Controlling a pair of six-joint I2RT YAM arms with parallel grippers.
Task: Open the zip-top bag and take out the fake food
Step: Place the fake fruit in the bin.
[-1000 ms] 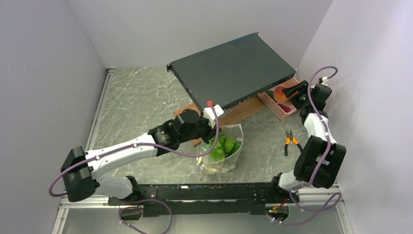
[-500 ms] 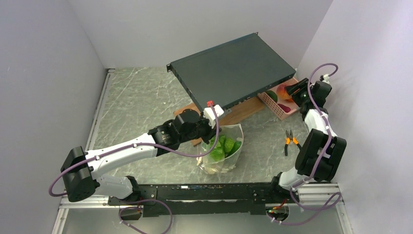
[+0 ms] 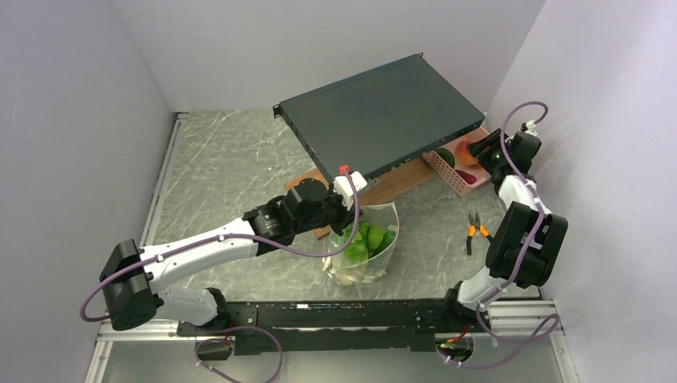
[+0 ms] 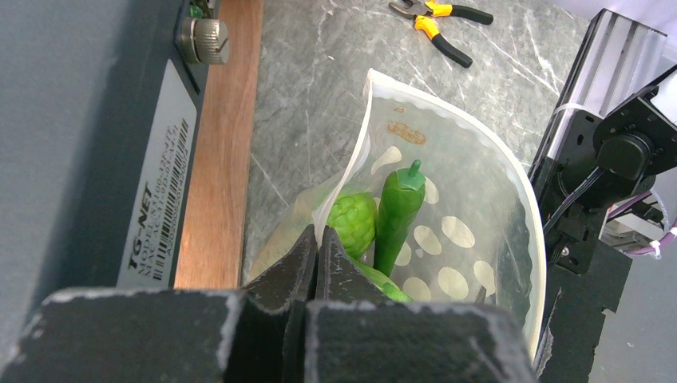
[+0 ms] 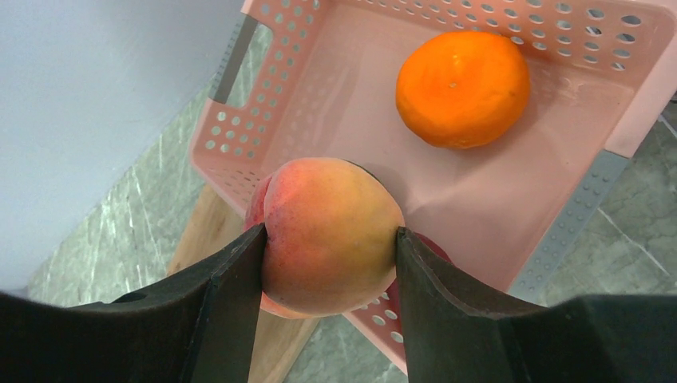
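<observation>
The clear zip-top bag (image 3: 363, 243) stands open on the table with green fake food (image 3: 367, 238) inside. The left wrist view shows a green pepper (image 4: 397, 209) and a bumpy green piece (image 4: 354, 222) in the bag (image 4: 479, 199). My left gripper (image 3: 346, 220) is shut on the bag's back rim. My right gripper (image 3: 481, 152) is shut on a peach (image 5: 331, 235) and holds it just above the pink basket (image 5: 319, 80). An orange (image 5: 463, 88) lies in the basket.
A black flat chassis (image 3: 383, 116) rests tilted on a wooden board (image 3: 391, 185) behind the bag. The pink basket (image 3: 452, 177) sits at the far right by the wall. Orange-handled pliers (image 3: 477, 230) lie on the table right of the bag.
My right arm has shifted slightly toward the right wall, keeping the peach over the basket. My left arm and the bag have not moved.
</observation>
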